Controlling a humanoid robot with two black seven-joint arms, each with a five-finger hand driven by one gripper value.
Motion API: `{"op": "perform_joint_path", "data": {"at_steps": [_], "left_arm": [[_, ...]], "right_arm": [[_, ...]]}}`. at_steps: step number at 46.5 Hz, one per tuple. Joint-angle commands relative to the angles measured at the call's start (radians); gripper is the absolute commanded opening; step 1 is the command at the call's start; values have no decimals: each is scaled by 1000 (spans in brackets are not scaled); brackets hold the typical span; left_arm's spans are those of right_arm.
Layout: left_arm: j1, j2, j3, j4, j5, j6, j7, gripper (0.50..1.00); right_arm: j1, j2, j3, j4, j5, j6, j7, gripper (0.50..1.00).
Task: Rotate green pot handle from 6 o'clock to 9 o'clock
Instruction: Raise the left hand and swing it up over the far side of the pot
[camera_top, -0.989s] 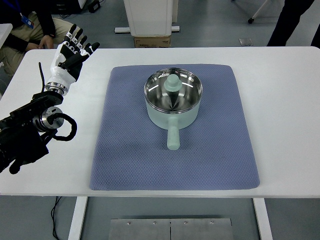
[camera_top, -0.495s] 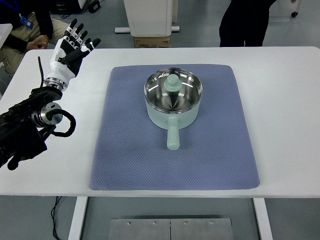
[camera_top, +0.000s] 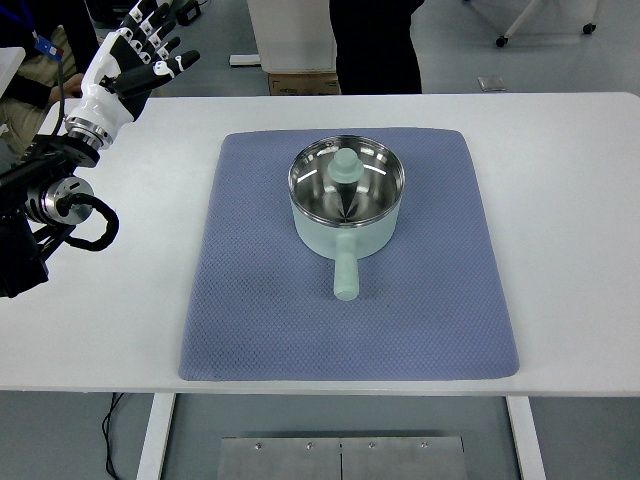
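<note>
One arm in view only, entering from the picture's left edge: black jointed forearm with looped cable, ending in the left hand (camera_top: 128, 62) at the far-left corner of the white table (camera_top: 580, 200). Fingers (camera_top: 150, 25) spread wide, holding nothing, raised over the table edge and well apart from the pot. Behind that hand, a seated person (camera_top: 40, 50) partly cut off by the frame. Moving right: blue-grey quilted mat (camera_top: 250, 320) laid flat across the middle of the table. Green pot (camera_top: 345, 215) standing upright on the far half of the mat, shiny steel inside, small pale green knob (camera_top: 345, 165) showing at its centre. Pot handle (camera_top: 346, 275) pointing straight toward the near edge, at 6 o'clock, its tip resting over the mat. Beyond the table's far edge, a white cabinet (camera_top: 295, 30) with a cardboard box (camera_top: 303, 83) at its foot, and just right of it a standing person (camera_top: 375, 45) in dark clothing.
</note>
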Motion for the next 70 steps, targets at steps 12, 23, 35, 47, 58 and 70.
{"op": "perform_joint_path", "data": {"at_steps": [12, 23, 35, 47, 58, 70], "left_arm": [[-30, 47, 0, -66, 73, 2, 0, 1000], [-53, 47, -2, -75, 168, 9, 0, 1000], [-77, 70, -2, -169, 224, 8, 0, 1000], [-130, 87, -6, -190, 347, 14, 0, 1000], [-185, 89, -5, -192, 355, 8, 0, 1000], [-222, 92, -5, -287, 441, 8, 0, 1000]], "right_arm": [[0, 0, -1, 0, 0, 0, 0, 1000], [0, 0, -1, 0, 0, 0, 0, 1000], [0, 0, 0, 0, 0, 0, 0, 1000], [0, 0, 0, 0, 0, 0, 0, 1000], [0, 0, 0, 0, 0, 0, 0, 1000], [0, 0, -1, 0, 0, 0, 0, 1000]]}}
